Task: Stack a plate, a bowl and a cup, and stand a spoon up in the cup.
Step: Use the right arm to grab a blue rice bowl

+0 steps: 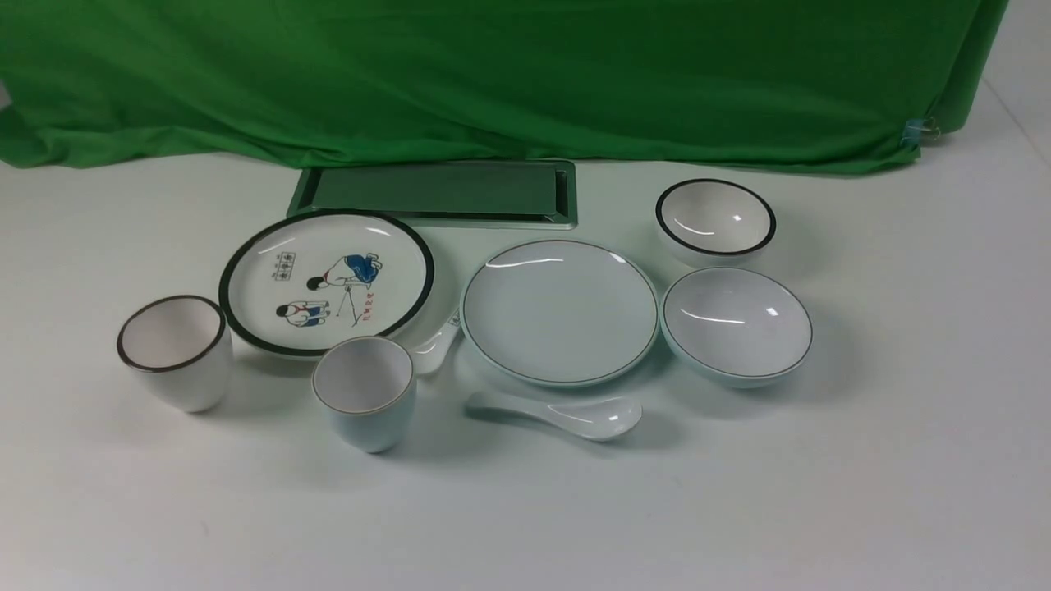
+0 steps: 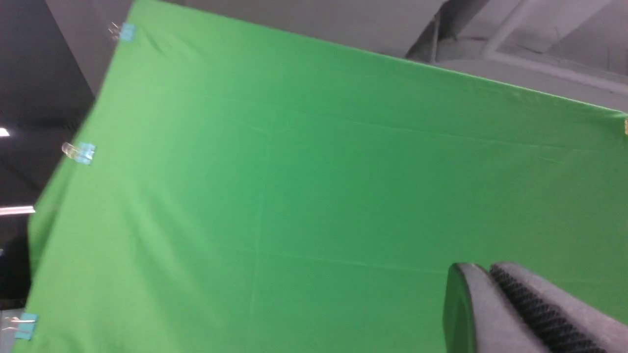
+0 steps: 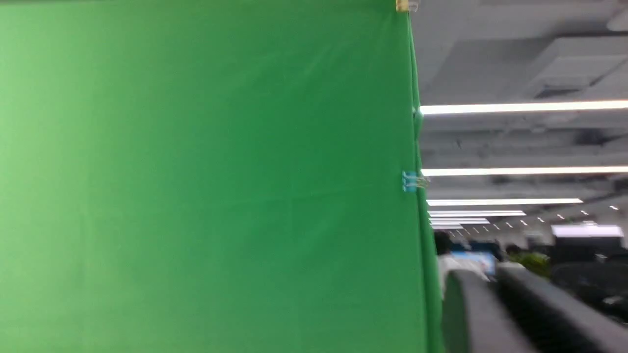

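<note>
Left tool [image 2: 483, 270] closed on nothing, right tool [image 3: 483, 277] still closing, empty; stacking unstarted, next opening for bowl [image 1: 736, 324], onto plate [image 1: 561, 312].

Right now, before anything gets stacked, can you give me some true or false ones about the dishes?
The pale blue cup stands upright on the table. True.
The plain spoon stands inside that cup. False: it lies on the table, in front of the pale plate.
The pale bowl sits on the pale plate. False: it rests beside it, on the table.
The cartoon plate has a thick black rim. True.
</note>
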{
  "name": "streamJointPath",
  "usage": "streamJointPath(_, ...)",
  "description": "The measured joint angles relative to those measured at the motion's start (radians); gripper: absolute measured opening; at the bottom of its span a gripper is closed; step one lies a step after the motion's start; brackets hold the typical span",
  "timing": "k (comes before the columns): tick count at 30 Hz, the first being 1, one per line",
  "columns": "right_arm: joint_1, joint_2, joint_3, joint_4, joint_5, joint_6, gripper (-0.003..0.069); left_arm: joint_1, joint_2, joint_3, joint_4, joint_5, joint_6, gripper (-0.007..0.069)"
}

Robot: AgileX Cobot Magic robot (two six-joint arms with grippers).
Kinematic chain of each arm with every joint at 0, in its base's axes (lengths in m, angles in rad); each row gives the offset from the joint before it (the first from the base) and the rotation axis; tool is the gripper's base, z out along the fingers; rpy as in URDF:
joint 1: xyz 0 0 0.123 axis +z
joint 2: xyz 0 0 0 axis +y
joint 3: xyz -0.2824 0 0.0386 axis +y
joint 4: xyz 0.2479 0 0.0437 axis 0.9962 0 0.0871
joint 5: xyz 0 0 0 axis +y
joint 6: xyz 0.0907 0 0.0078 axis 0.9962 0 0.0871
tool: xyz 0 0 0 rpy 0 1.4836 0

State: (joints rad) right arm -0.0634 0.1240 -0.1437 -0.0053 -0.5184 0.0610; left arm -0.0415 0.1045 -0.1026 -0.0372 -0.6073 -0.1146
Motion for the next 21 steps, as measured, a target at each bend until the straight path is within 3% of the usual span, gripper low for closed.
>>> streamJointPath(6,0.000,0.289,-0.188,0.000,0.204,-0.157,0.0013,0.000,0.302,-0.266,0.129,0.203,-0.012,-0.0008)
streamJointPath(10,0.003,0.524,-0.246,0.000,0.298,-0.165,0.0013,0.000,0.507,-0.359,0.144,0.237,-0.135,-0.0008)
streamJointPath(12,0.025,0.665,-0.325,0.005,0.511,-0.155,0.0013,0.000,0.610,-0.408,0.241,0.278,-0.270,-0.0008)
streamJointPath(13,0.027,0.679,-0.335,0.005,0.534,-0.153,0.0013,0.000,0.626,-0.413,0.255,0.292,-0.300,-0.0008)
streamJointPath(15,0.087,0.868,-0.480,0.005,0.860,-0.148,0.0015,-0.027,0.719,-0.482,0.510,0.431,-0.515,-0.0008)
streamJointPath(17,0.130,0.995,-0.577,0.005,1.036,-0.160,0.0029,-0.070,0.770,-0.520,0.641,0.567,-0.613,-0.0008)
streamJointPath(18,0.134,1.009,-0.587,0.005,1.052,-0.160,0.0032,-0.076,0.776,-0.523,0.650,0.567,-0.618,-0.0008)
streamJointPath(21,0.190,1.184,-0.728,0.026,1.203,-0.183,0.0113,-0.168,0.854,-0.583,0.673,0.802,-0.572,-0.0008)
